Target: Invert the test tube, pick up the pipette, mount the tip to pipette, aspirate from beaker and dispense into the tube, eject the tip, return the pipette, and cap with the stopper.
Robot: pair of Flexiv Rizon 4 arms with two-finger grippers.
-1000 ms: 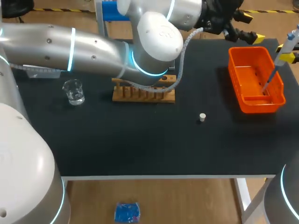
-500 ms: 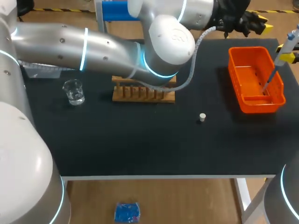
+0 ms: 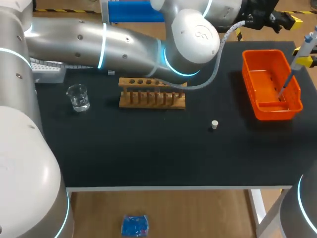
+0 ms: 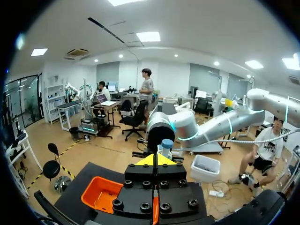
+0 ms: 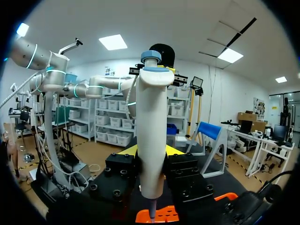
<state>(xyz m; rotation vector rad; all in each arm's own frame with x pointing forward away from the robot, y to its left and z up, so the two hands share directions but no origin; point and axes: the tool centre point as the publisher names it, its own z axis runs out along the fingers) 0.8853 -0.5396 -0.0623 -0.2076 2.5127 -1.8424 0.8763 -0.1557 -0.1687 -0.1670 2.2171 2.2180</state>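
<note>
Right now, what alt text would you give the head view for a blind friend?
The right pincer holds a pipette, its thin tip pointing into an orange bin at the black table's right side. The left arm spans the table's back, its pincer near the far right corner. A wooden rack, a beaker and a small white stopper stand on the table.

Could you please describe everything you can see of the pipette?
The pipette has a white, plastic-looking body with a blue cap on top and a thin shaft below. It is held tip-down, clamped between the right gripper's fingers, its narrow end over the orange bin at the table's right side.
</note>
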